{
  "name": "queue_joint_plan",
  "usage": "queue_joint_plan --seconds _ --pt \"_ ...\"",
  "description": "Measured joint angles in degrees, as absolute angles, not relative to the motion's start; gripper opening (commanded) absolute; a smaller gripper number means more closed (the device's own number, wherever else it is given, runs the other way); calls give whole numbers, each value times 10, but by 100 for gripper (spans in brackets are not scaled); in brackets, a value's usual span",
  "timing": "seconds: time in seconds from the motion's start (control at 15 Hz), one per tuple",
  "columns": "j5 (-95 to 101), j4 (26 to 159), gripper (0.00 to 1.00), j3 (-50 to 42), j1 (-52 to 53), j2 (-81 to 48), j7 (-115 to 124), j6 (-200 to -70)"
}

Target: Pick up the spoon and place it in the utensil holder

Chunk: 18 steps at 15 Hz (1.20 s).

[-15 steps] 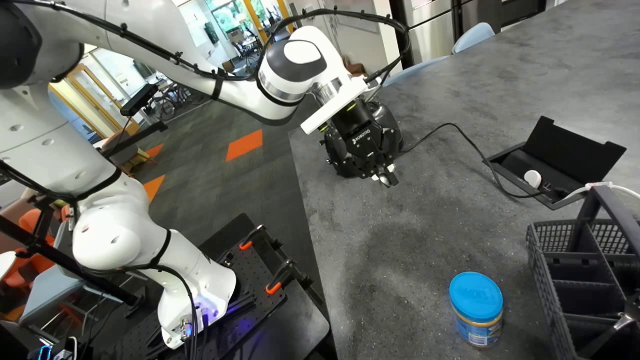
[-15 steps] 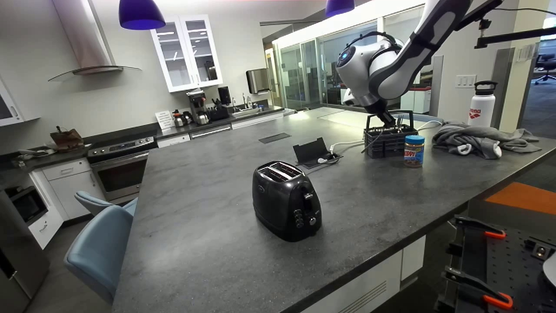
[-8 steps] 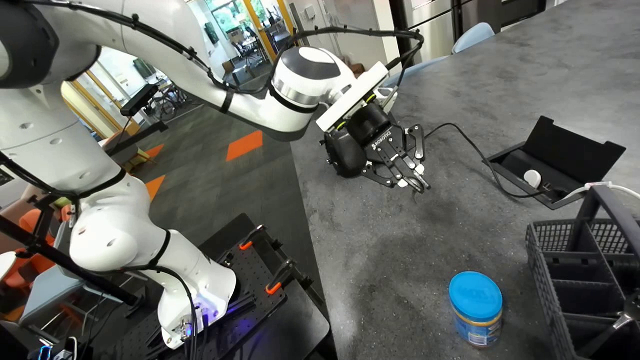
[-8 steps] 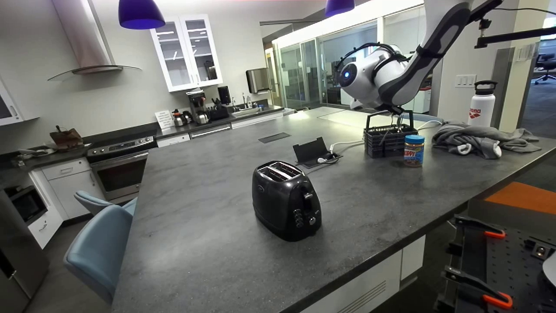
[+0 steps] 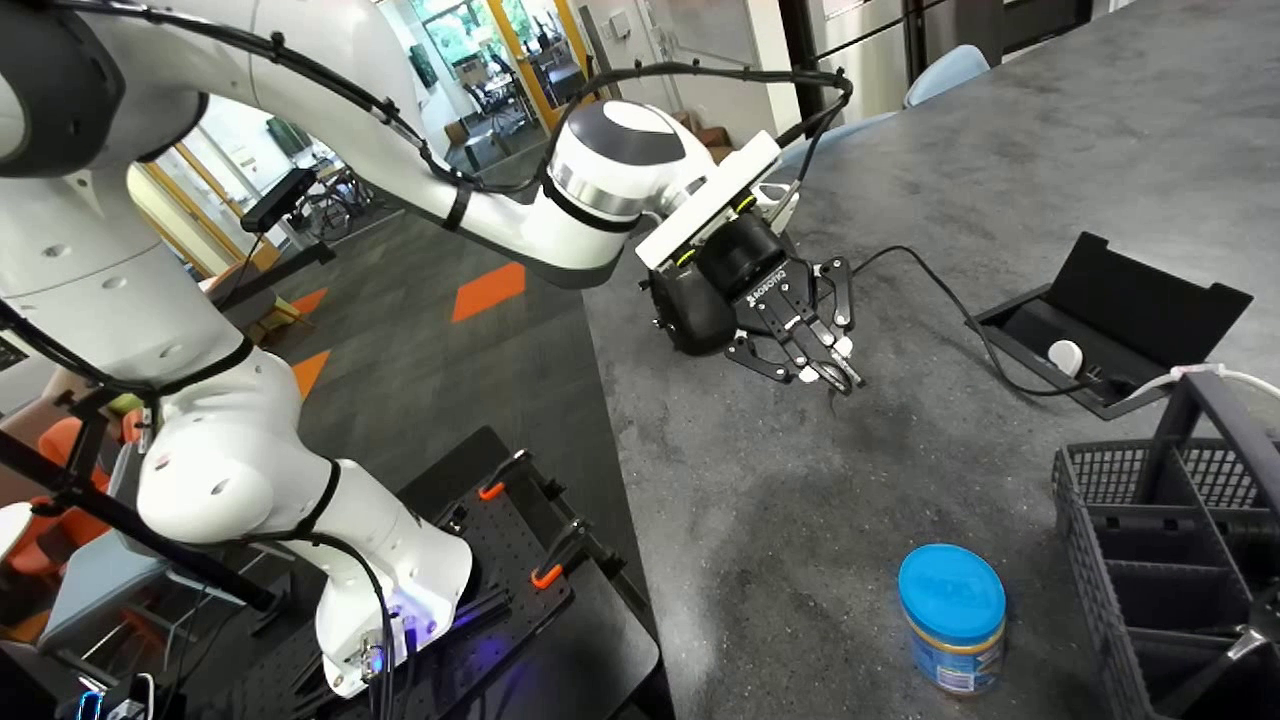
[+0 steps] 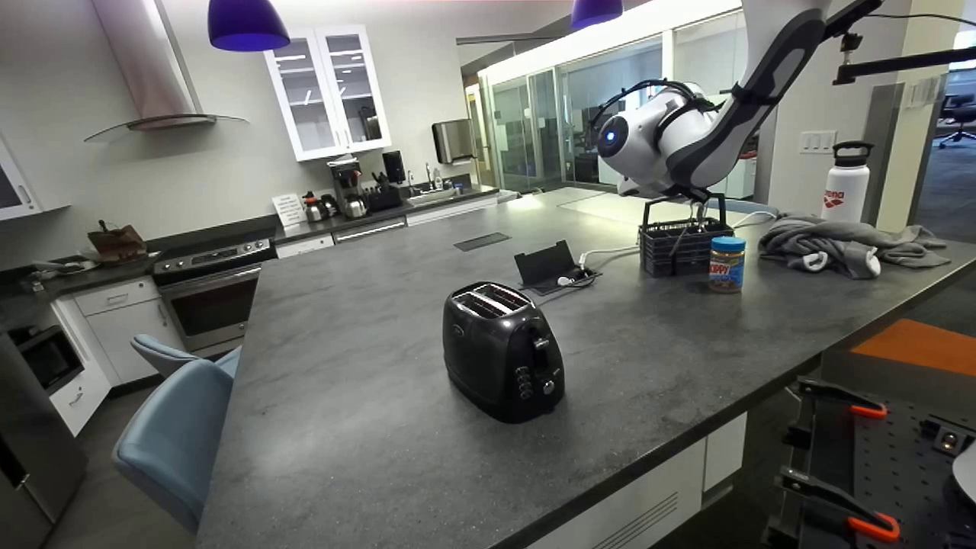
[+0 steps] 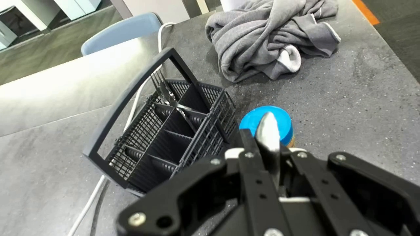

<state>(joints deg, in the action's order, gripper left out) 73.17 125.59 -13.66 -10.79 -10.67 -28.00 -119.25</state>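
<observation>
Plainly, the hand (image 7: 271, 149) pinched the spoon (image 7: 268, 132), its long axis roughly following the fingers (image 7: 253, 167), tip pointing outward. "ROBOTIQ" was legible on the hand.

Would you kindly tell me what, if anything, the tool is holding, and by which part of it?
The tool holds the spoon, apparently at or near its wide, shiny end, which juts out in front; the exact contact is unclear.
</observation>
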Motion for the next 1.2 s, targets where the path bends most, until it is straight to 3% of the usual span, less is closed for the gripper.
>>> queue_joint_plan --seconds 0.6,1.2 --pt "785 1155 3 -143 -152 -167 -337 -1169" --pt "969 1055 3 -147 -161 -280 -373 -1168"
